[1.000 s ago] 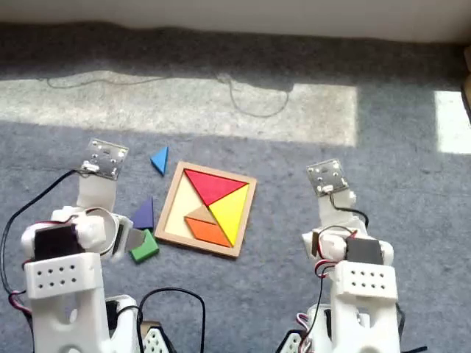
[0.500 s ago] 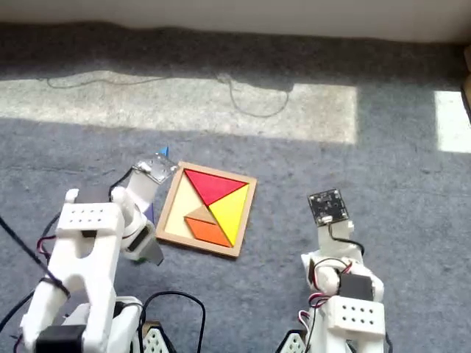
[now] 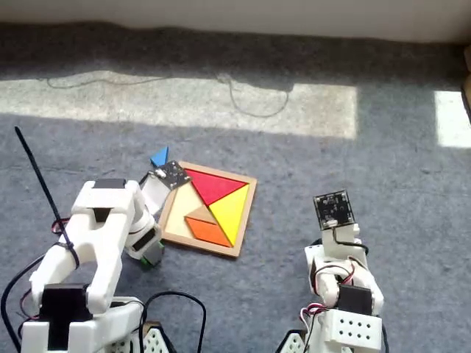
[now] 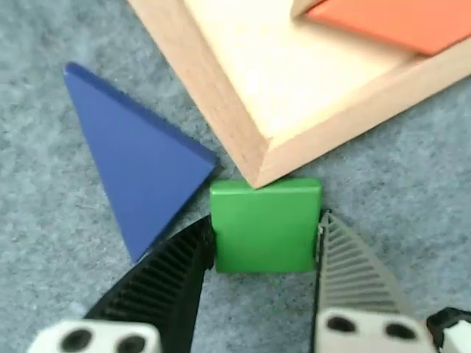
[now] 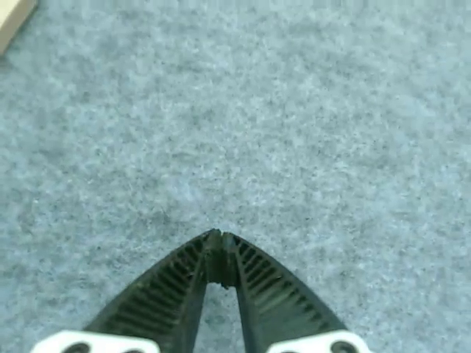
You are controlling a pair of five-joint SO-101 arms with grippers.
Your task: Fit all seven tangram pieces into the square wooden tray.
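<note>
The green square point(image 4: 265, 224) lies on the carpet, one edge touching the corner of the square wooden tray point(image 4: 221, 110). My left gripper point(image 4: 266, 226) is closing on it, a fingertip at each side. A dark blue triangle point(image 4: 140, 169) lies right beside the square. In the high view the tray point(image 3: 176, 232) holds a red triangle point(image 3: 212, 184), a yellow triangle point(image 3: 232, 212), an orange piece point(image 3: 206, 232) and a small tan triangle point(image 3: 197, 215). A light blue triangle point(image 3: 160, 157) sits outside the tray's far left corner. My right gripper point(image 5: 221, 246) is shut over bare carpet.
Grey carpet covers the floor. A thin cable point(image 3: 250, 110) runs across the sunlit strip behind the tray. The right arm point(image 3: 335, 220) stands well to the right of the tray, whose corner point(image 5: 11, 18) shows at the edge of the right wrist view.
The left arm has leaned forward over the tray's left edge and now looks straight down on the green square. The right arm has stayed roughly in place.
</note>
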